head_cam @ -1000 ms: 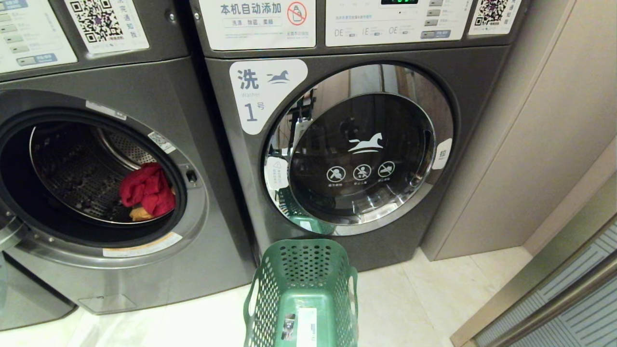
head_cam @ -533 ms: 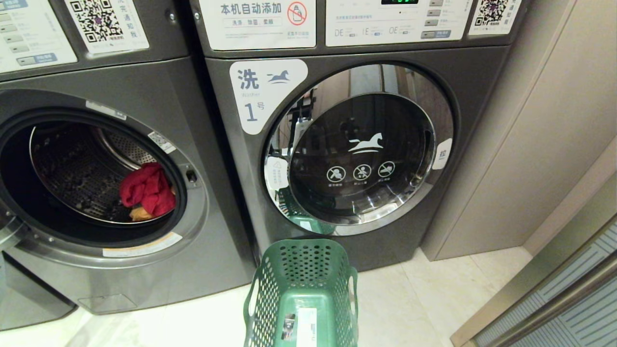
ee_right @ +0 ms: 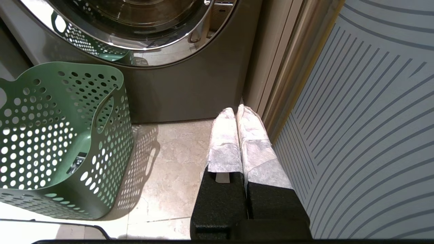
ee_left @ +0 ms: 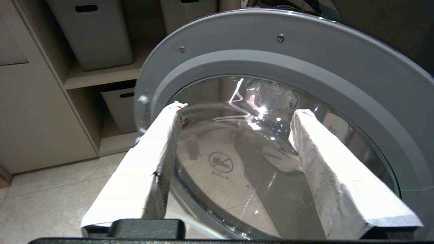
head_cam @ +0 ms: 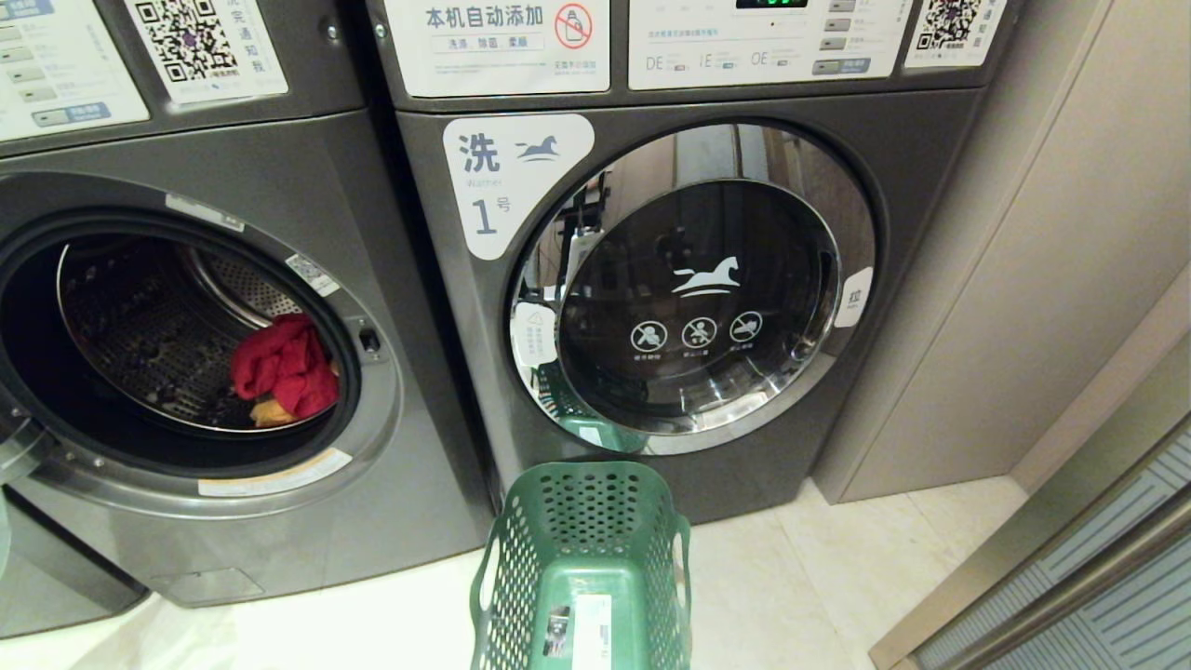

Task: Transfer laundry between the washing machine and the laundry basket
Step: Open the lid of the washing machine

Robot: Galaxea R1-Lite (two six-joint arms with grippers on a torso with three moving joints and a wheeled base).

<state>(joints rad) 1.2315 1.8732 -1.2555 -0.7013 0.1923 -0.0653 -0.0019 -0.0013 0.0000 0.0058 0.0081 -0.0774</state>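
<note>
— What are the left gripper's [ee_left: 237, 112] fingers doing?

— They stand apart with nothing between them, white-wrapped, pointing at the inner side of the open door [ee_left: 271, 67]. The glass bowl sits right ahead of the tips; I can't tell whether they touch it. That arm is out of the head view.

— And the right gripper [ee_right: 236, 110]?

— Pressed together, empty. It hangs low and pointed forward, nearly level, close to the corner where the machine marked 1 [head_cam: 670, 279] meets a beige wall panel [head_cam: 1023, 233].

— Where is the laundry?

— In the drum of the open washer [head_cam: 186, 372] on the left. A red cloth [head_cam: 284, 363] lies bunched at the right of the drum, with an orange piece [head_cam: 270, 414] just under it.

— The basket [head_cam: 582, 558]?

— Green, full of round holes, standing on the pale tiles in front of machine 1, well apart from the right gripper. A white sticker [head_cam: 591, 628] shows on its floor; I see no clothes in it.

— Anything else around?

— Past the open door there are shelves with grey bins [ee_left: 91, 34].
</note>
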